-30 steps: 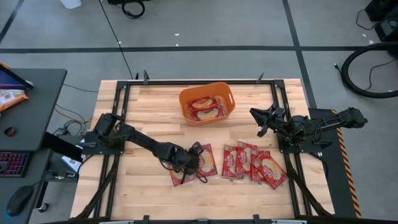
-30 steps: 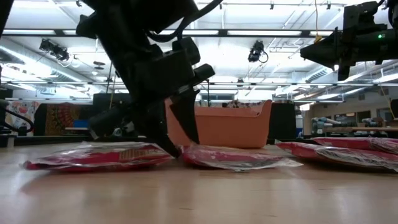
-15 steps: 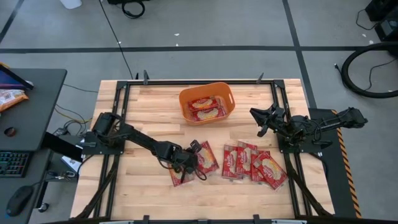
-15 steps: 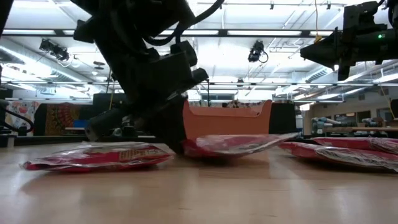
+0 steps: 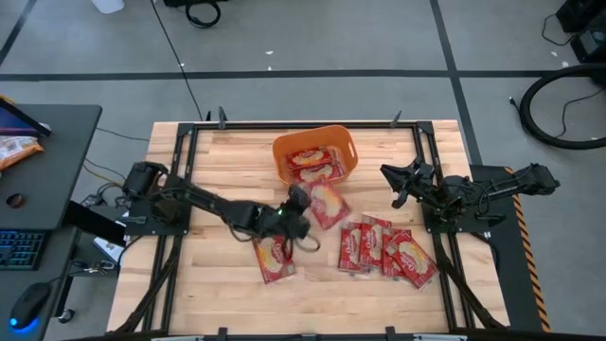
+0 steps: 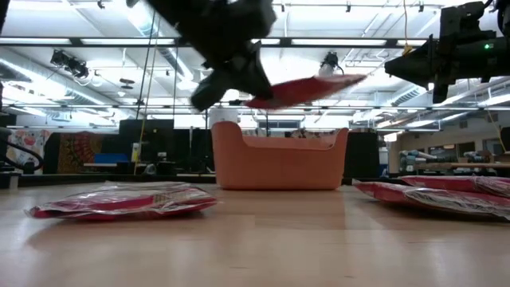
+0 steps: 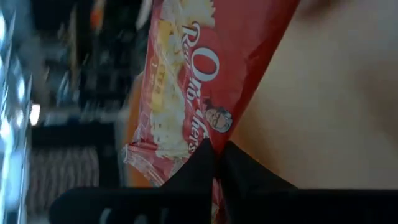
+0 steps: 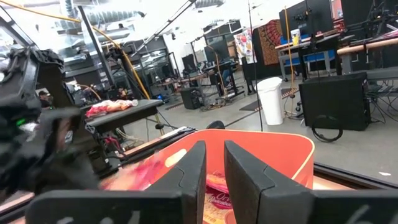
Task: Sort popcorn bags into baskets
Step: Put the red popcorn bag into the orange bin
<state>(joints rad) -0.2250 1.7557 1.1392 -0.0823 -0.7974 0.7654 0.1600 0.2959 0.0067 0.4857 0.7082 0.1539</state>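
Observation:
My left gripper (image 5: 301,208) is shut on a red popcorn bag (image 5: 328,204), held in the air just near of the orange basket (image 5: 317,156). In the low view the bag (image 6: 307,88) hangs higher than the basket's rim (image 6: 279,145). Two bags lie flat in the basket. One bag (image 5: 275,258) lies flat on the table near my left arm, and several more (image 5: 388,251) overlap in a heap to the right. My right gripper (image 5: 398,185) hovers at the table's right side, a narrow gap between its fingers (image 8: 214,165), holding nothing. My left gripper pinches the bag's edge (image 7: 208,134) between its two fingers, on the side toward the table's left. The fingers come at it from the left, roughly level. The bag sticks out past the fingertips, lifted clear of the table and tilted, its free end (image 6: 351,79) higher.
Black frame rails (image 5: 185,189) run along the table's left, right and far sides. Bare wood (image 5: 227,161) lies left of the basket and along the near edge. Beyond the table are a desk and the room.
My left gripper stood open over a bag on the table, then shut on its edge. It has risen and gone toward the far edge and the basket. The bag has been lifted clear of the table and now hangs tilted above the height of the basket's rim.

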